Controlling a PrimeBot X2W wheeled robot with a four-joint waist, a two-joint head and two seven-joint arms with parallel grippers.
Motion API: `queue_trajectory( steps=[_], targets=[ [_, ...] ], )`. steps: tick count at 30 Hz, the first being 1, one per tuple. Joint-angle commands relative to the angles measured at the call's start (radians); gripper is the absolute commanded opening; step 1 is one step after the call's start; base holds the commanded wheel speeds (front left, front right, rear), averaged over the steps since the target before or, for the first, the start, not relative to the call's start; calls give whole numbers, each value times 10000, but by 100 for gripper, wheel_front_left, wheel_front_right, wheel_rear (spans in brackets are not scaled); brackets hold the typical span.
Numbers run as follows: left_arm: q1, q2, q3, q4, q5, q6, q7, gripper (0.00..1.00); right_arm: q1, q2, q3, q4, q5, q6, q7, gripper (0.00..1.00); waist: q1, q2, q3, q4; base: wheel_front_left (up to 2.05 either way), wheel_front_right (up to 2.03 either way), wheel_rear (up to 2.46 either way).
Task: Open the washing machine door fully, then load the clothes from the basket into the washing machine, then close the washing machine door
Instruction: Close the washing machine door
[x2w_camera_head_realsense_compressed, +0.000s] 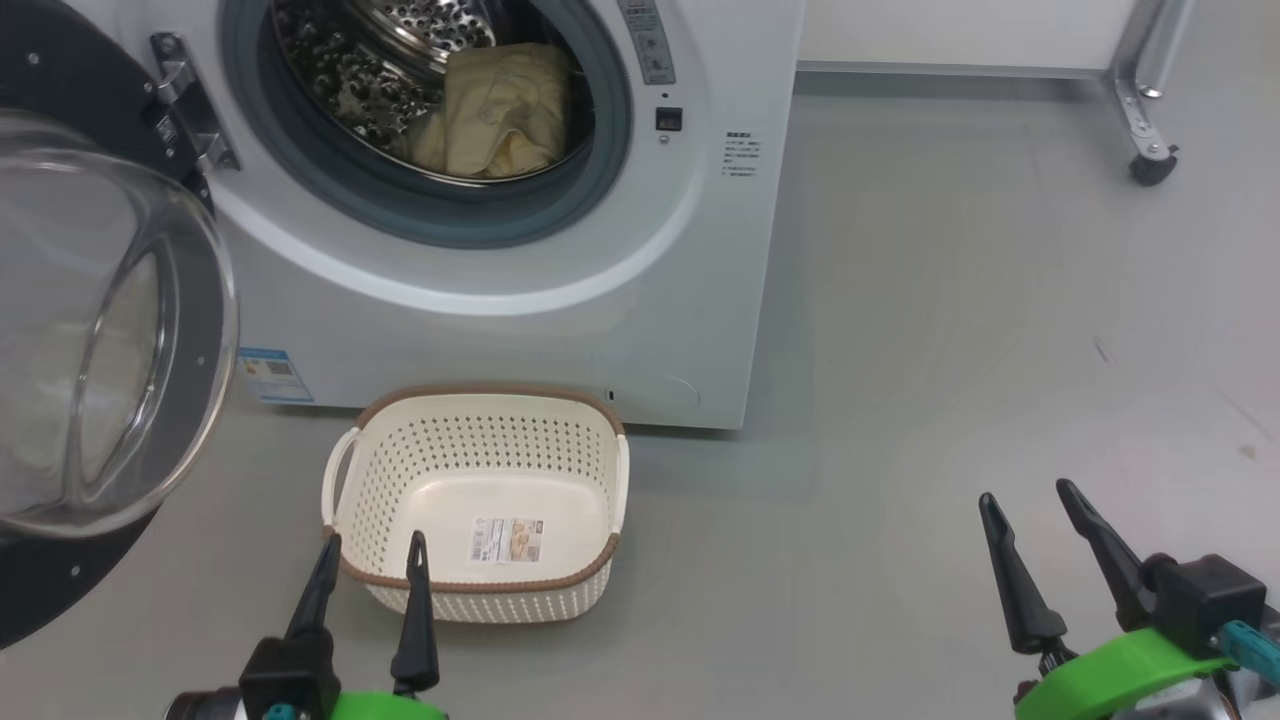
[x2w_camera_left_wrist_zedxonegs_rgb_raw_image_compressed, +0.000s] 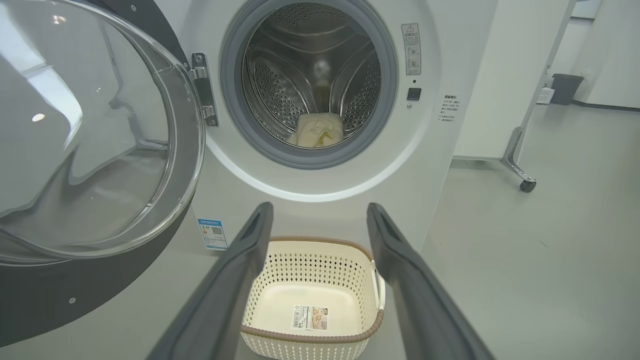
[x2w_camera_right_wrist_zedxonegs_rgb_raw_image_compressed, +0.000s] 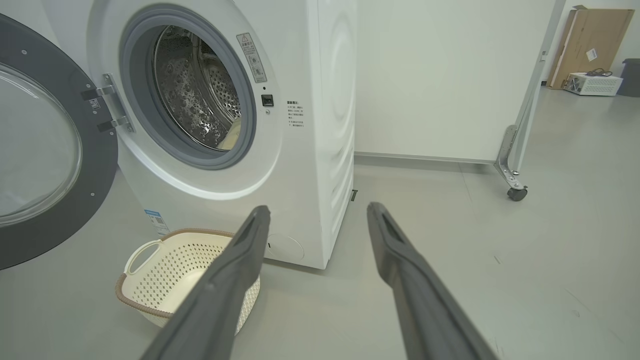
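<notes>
You're looking at a white washing machine (x2w_camera_head_realsense_compressed: 500, 330) with a grey gasket (x2w_camera_head_realsense_compressed: 420, 215) and a shiny steel drum (x2w_camera_head_realsense_compressed: 360, 90) dotted with holes. The clothes (x2w_camera_head_realsense_compressed: 500, 115) are pale cream-yellow. The washing machine door (x2w_camera_head_realsense_compressed: 90, 330) has a glossy black rim around clear glass. Your basket (x2w_camera_head_realsense_compressed: 470, 590) is cream, perforated in rows, with a brown woven-look rim. The fingers (x2w_camera_head_realsense_compressed: 415, 600) are dark, the wrist bands (x2w_camera_head_realsense_compressed: 1120, 670) bright green, the floor (x2w_camera_head_realsense_compressed: 950, 350) plain grey.

Bright, even, diffuse indoor light in all three views. Shadows on the floor (x2w_camera_head_realsense_compressed: 950, 300) are faint and soft, deepest beside the washing machine (x2w_camera_head_realsense_compressed: 500, 330). Small bright spots glint in the glass of the door (x2w_camera_left_wrist_zedxonegs_rgb_raw_image_compressed: 95, 150). Wrist views bow straight lines near their edges; the near fingers (x2w_camera_left_wrist_zedxonegs_rgb_raw_image_compressed: 225, 290) look slightly soft.
</notes>
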Motion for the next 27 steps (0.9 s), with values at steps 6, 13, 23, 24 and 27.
queue_trajectory(
  steps=[6, 13, 23, 24, 27],
  targets=[
    [-577, 214, 291, -356, 73, 436, -71, 100, -335, -120, 163, -355, 43, 42, -192, 100, 0, 0, 66, 894, 0, 0, 0],
    [-665, 177, 235, -338, 78, 442, -96, 100, -319, -120, 171, -395, 38, 42, -187, 100, 0, 0, 64, 2118, 0, 0, 0],
    [-717, 188, 172, -344, 120, 432, -148, 100, -324, -120, 440, -417, 136, 42, -207, 100, 0, 0, 51, 3926, 0, 0, 0],
    [-729, 196, 160, -343, 128, 423, -151, 100, -325, -120, 460, -416, 152, 42, -211, 100, 0, 0, 55, 4058, 0, 0, 0],
    [-752, 195, 169, -358, 130, 440, -162, 100, -357, -120, 562, -384, 179, 42, -222, 100, 0, 0, 100, 4374, 0, 0, 0]
  ],
)
